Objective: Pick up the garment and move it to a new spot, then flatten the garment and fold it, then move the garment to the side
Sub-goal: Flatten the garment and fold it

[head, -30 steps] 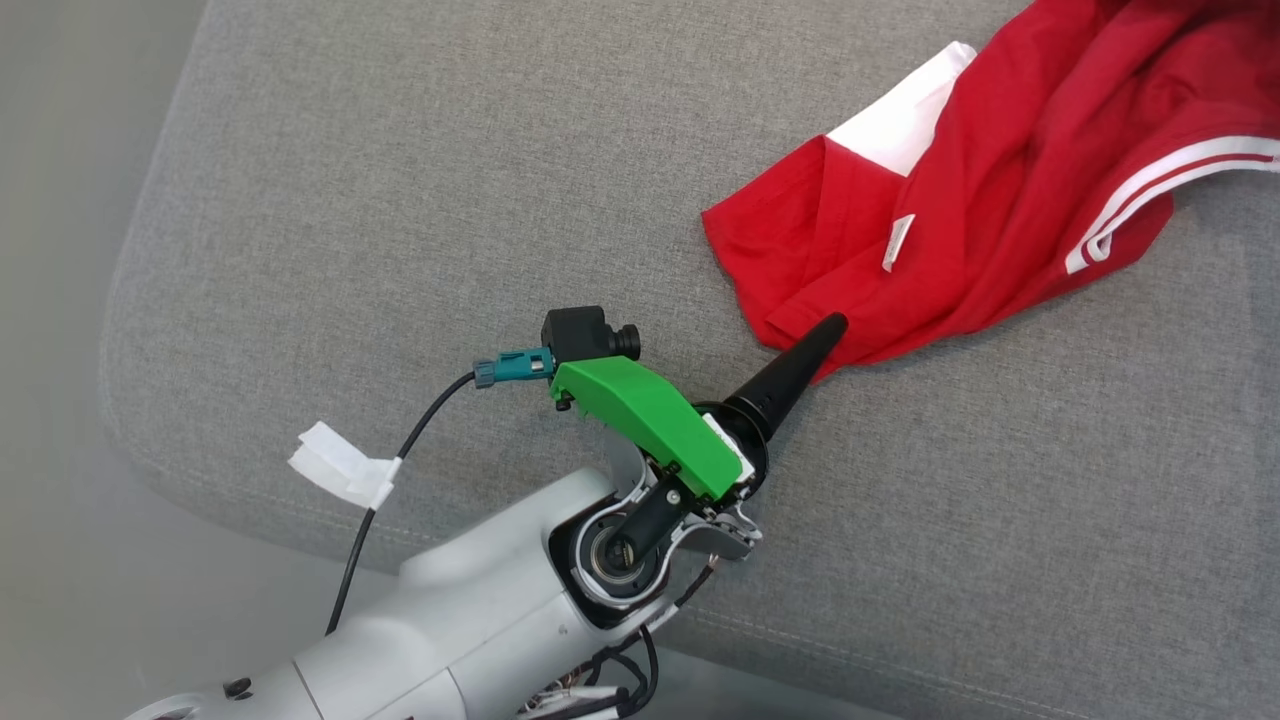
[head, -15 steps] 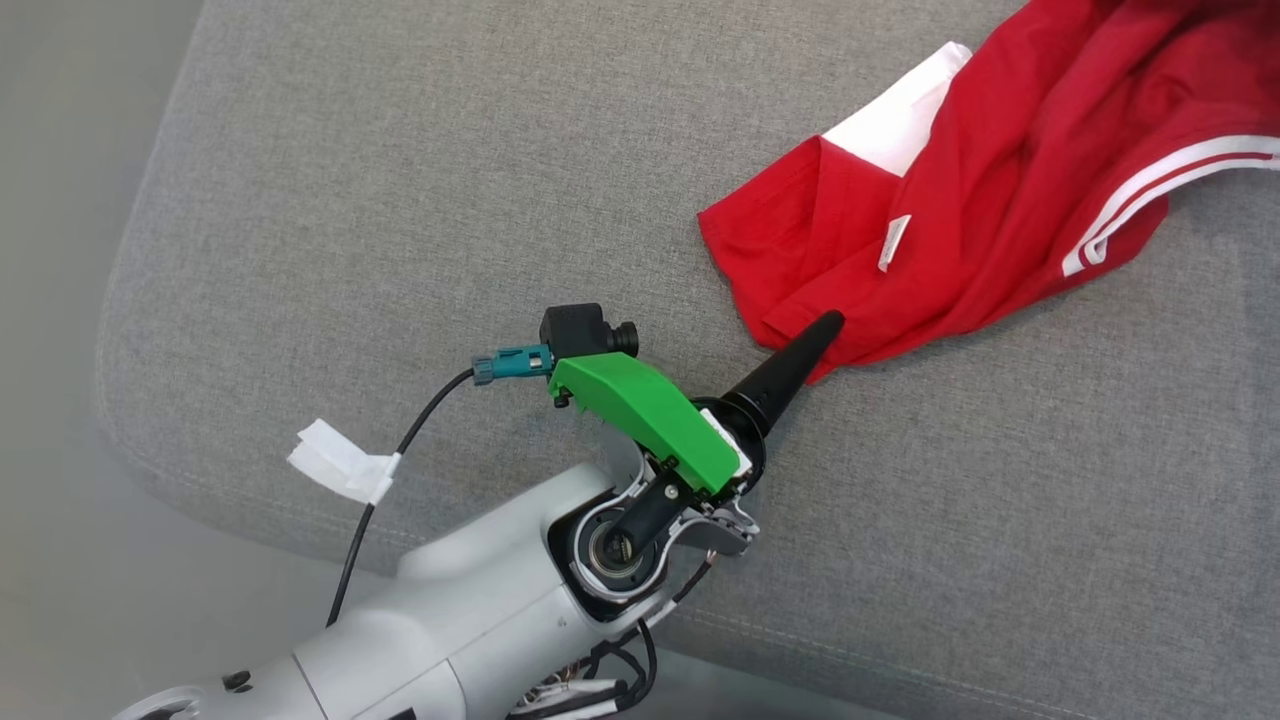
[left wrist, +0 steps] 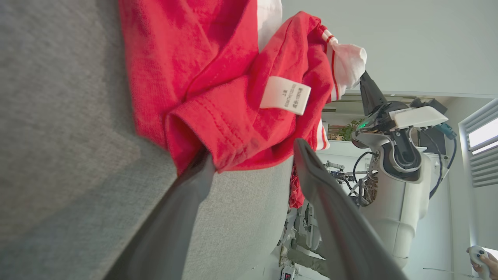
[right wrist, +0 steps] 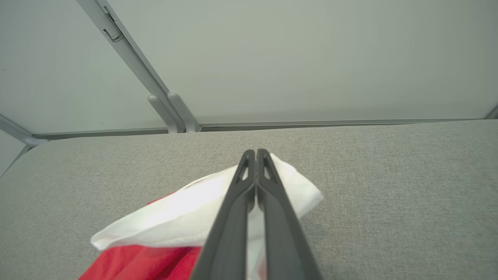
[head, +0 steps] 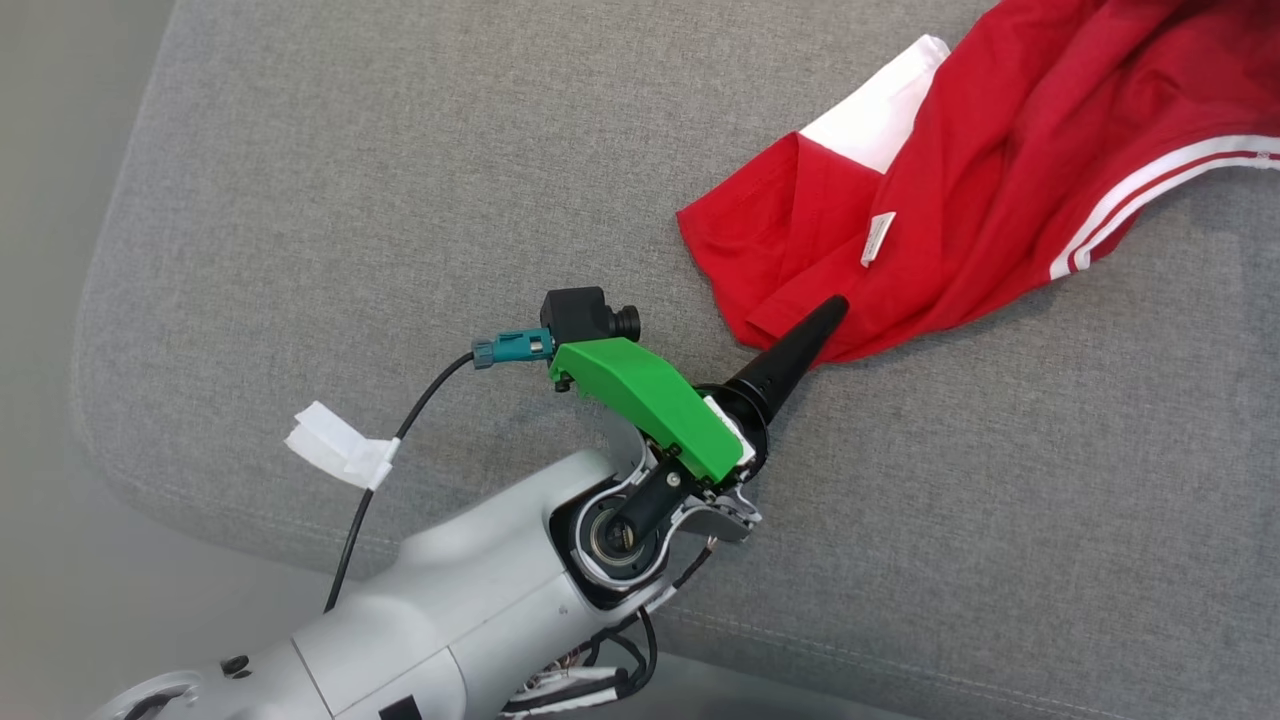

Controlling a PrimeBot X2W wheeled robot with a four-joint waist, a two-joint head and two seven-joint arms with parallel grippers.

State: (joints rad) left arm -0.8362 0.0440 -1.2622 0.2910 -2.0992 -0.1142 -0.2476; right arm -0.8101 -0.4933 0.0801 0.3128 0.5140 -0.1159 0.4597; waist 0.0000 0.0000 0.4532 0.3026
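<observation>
The garment [head: 980,180] is bright red with a white panel and red-and-white stripe trim, and lies crumpled at the upper right of the grey cushion [head: 400,200]. My left gripper [head: 828,312] reaches its lower hem. In the left wrist view my left gripper [left wrist: 253,155] is open, and the stitched red hem of the garment [left wrist: 218,128] lies between the two fingers. My right gripper [right wrist: 255,153] is shut on the garment's white panel [right wrist: 186,217]. The left wrist view shows my right gripper [left wrist: 363,79] holding that white corner up.
The cushion's rounded edge [head: 95,330] drops to the floor on the left. A black cable with a white tape tag [head: 340,455] trails from my left wrist. Metal frame bars [right wrist: 171,109] and a pale wall stand behind the cushion. A hand with a controller [left wrist: 480,258] shows far off.
The head view has shifted a little, so everything sits further left. My left fingertip now reaches slightly further over the red hem. Both grippers keep their state.
</observation>
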